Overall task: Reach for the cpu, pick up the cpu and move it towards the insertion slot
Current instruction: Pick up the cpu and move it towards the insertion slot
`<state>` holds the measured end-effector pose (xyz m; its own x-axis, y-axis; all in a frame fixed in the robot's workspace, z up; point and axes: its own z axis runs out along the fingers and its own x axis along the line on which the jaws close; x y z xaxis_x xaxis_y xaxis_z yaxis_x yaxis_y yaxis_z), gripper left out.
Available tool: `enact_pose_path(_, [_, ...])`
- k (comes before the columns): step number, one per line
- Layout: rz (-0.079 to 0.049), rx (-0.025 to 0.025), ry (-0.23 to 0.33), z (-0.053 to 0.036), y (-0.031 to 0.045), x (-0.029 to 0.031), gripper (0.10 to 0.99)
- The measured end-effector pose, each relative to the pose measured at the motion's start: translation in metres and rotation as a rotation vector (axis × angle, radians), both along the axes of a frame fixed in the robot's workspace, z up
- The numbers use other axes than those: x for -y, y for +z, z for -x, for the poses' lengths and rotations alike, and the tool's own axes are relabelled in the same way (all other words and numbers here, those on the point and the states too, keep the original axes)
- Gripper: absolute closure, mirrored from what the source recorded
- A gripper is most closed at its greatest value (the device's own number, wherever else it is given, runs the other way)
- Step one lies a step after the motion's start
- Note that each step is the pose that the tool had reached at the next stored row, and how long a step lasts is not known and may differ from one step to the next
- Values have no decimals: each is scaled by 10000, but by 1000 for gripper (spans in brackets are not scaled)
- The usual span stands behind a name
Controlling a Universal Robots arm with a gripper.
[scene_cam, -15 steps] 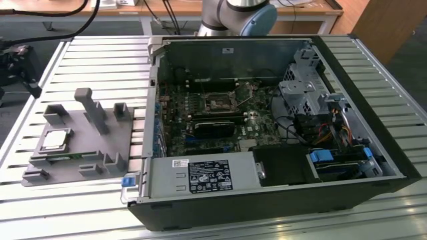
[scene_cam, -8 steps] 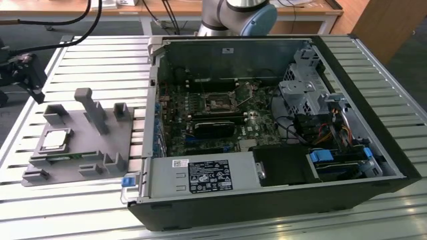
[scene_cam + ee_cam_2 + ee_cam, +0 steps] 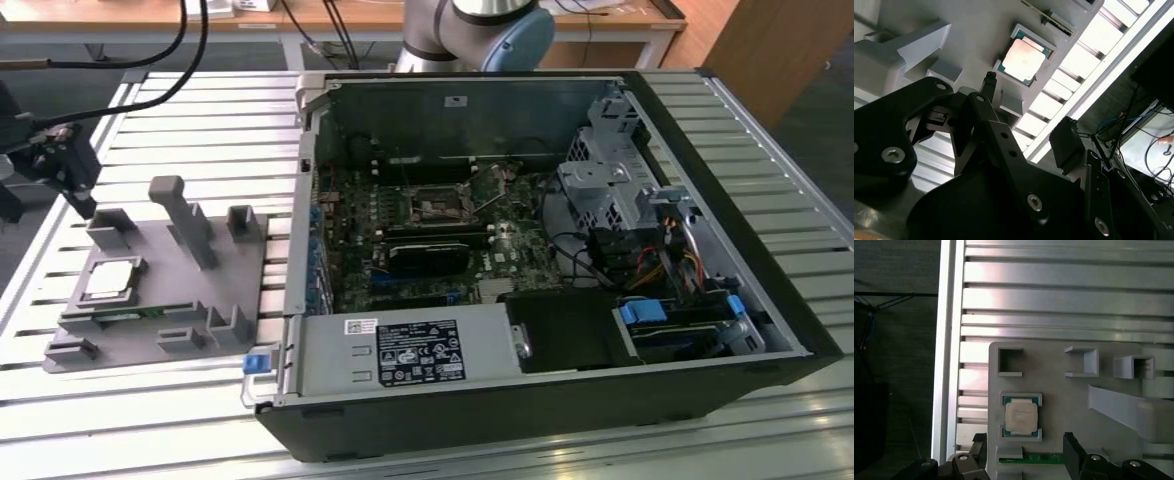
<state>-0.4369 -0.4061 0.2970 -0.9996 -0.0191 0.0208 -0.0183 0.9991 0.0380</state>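
Note:
The cpu is a small silver square lying flat in a recess of the grey fixture, at the exterior view's left. Both wrist views show it too, cpu and cpu. My gripper hangs above the fixture's far left corner, apart from the chip. It is open, with one black finger on each side and nothing between them, gripper and gripper. The insertion slot is a silver-framed square socket on the green board inside the open computer case.
The black computer case stands open at the exterior view's right, with a power supply at its front. Upright posts rise from the fixture. A thin green memory stick lies beside the cpu. The slatted metal table's edge runs nearby.

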Motion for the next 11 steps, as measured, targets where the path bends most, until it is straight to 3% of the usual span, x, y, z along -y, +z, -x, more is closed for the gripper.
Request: enact_pose_path(11, [-95, 0, -1, 1, -198, 39, 380])
